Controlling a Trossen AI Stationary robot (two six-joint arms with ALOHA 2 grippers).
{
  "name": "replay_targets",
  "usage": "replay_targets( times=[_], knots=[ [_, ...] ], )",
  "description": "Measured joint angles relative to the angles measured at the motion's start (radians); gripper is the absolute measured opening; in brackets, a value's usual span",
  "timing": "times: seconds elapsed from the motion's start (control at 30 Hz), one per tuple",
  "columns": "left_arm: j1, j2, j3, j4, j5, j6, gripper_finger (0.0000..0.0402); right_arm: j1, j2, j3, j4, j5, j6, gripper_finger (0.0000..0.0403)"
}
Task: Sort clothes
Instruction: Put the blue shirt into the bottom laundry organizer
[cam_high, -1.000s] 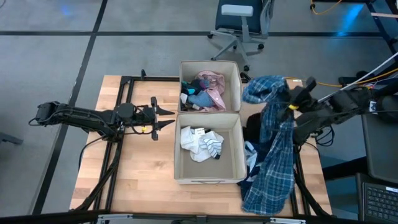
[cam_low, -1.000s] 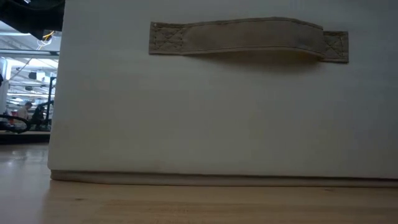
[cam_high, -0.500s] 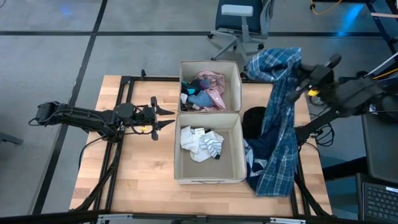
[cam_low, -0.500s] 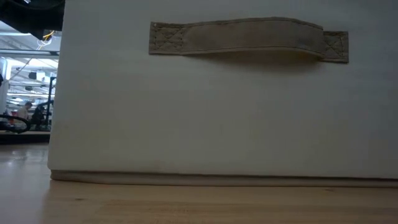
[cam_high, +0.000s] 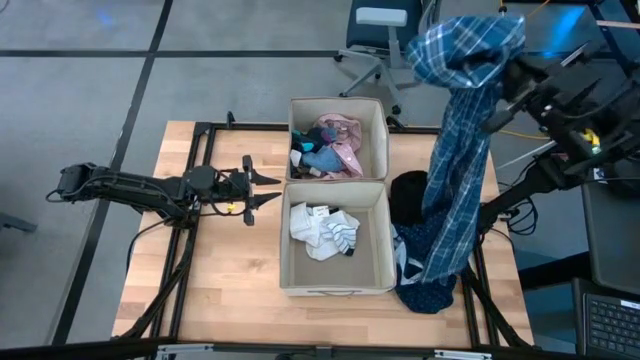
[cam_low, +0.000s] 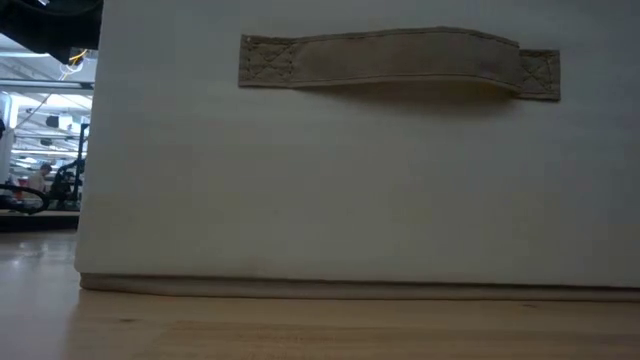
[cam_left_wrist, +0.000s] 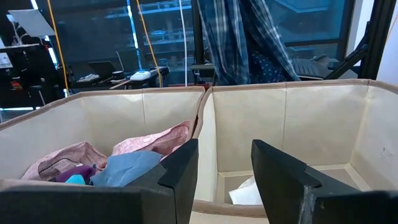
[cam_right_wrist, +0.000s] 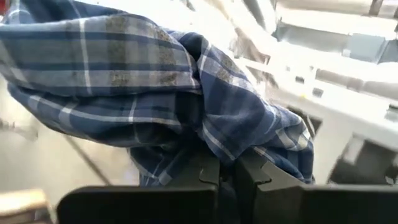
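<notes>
My right hand (cam_right_wrist: 227, 171), fingers pressed together, pinches the blue-white plaid shirt (cam_high: 462, 130) high above the surface (cam_high: 230, 290) at about 2 o'clock; the shirt hangs down to a dark heap of clothes (cam_high: 418, 280) at 4 o'clock. My left hand (cam_high: 262, 189) rests at 9 o'clock, fingers spread, holding nothing, facing the two bins (cam_high: 300, 270).

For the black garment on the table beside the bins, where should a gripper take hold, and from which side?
Probably the black garment at its bunched, exposed top, coming straight down from above. The bin wall borders one side, and the plaid shirt hanging from the right gripper drapes along the other.
</notes>
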Motion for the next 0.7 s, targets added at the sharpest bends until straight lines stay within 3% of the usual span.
replay_targets(
  times=[0.33,0.43,0.57,0.7],
  knots=[
    [0.0,0.0,0.0,0.0,0.0,0.0,0.0139,0.0,0.188,0.28,0.096,-0.359,-0.07,0.0013],
    [0.0,0.0,0.0,0.0,0.0,-0.001,0.0139,-0.005,0.205,0.248,0.198,-0.444,-0.096,0.0016],
    [0.001,0.0,0.0,-0.002,0.0,-0.001,0.0139,-0.036,0.24,0.248,0.156,-0.468,-0.043,0.0017],
    [0.001,0.0,0.0,-0.001,0.0,-0.004,0.0139,-0.092,0.275,0.248,-0.019,-0.46,0.111,0.0018]
  ],
)
